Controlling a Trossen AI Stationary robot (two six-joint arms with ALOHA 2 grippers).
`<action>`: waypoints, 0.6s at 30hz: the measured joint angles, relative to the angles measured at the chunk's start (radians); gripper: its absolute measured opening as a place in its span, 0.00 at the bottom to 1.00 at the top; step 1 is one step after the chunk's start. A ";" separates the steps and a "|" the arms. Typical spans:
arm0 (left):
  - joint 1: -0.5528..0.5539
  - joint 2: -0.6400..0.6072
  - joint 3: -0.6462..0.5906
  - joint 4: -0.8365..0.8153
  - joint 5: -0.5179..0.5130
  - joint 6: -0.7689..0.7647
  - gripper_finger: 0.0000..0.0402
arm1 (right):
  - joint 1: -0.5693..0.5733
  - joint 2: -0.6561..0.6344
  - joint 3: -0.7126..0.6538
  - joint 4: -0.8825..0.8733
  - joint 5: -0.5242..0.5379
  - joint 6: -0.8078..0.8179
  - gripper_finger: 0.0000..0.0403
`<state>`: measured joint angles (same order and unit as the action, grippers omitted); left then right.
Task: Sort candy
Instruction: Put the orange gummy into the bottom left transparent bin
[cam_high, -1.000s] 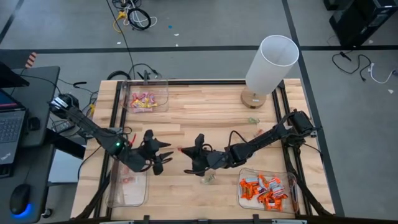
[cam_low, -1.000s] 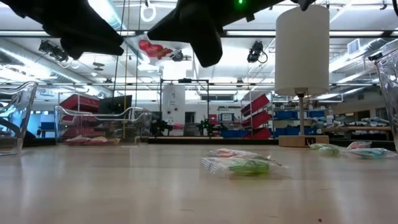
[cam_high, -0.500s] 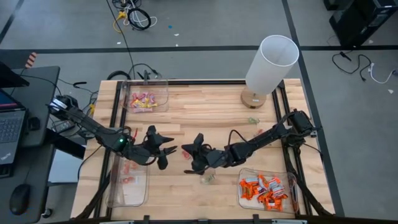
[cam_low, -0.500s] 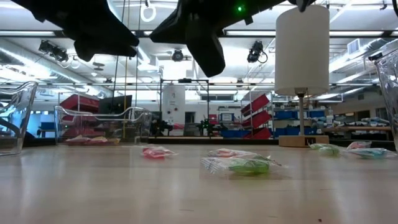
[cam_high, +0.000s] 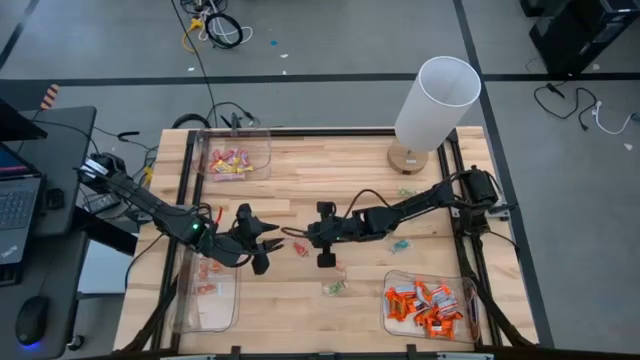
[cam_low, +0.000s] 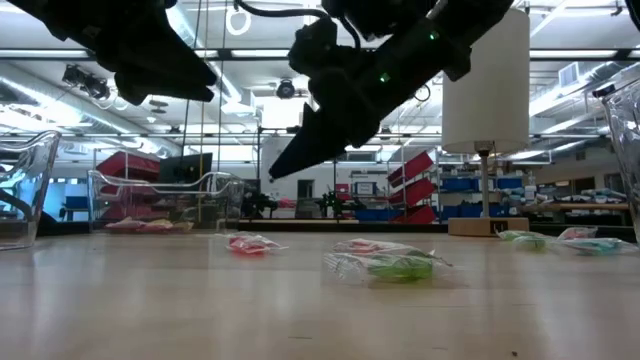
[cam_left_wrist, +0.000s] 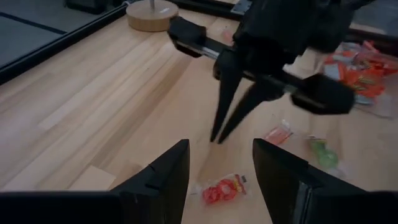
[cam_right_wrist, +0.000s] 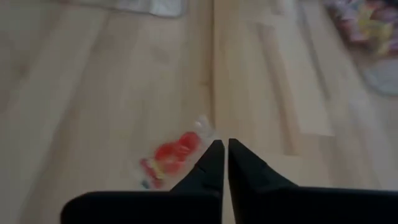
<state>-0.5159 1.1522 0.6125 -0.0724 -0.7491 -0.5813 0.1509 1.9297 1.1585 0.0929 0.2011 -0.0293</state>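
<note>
Left claw (cam_left_wrist: 214, 180) open above red candy (cam_left_wrist: 222, 189), long axis diagonal.

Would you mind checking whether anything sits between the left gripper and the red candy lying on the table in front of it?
Nothing visible does. The left gripper is open, and the red candy lies on bare wood just ahead of it. The shut right gripper hangs beyond the candy, not between them.

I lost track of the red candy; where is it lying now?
In the high view the red candy lies on the table's middle, between the open left gripper and the shut right gripper.
</note>
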 joint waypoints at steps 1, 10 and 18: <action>0.001 0.000 0.000 -0.010 -0.004 -0.004 0.45 | 0.000 0.000 -0.003 0.002 -0.013 0.024 0.04; 0.006 0.000 0.000 -0.029 -0.025 -0.030 0.45 | 0.038 0.000 -0.040 0.008 0.089 0.229 0.33; 0.004 0.000 0.000 -0.029 -0.005 -0.060 0.45 | 0.081 0.000 -0.040 0.022 0.139 0.331 0.45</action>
<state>-0.5124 1.1522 0.6125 -0.1012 -0.7543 -0.6409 0.2324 1.9297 1.1187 0.1149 0.3403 0.3020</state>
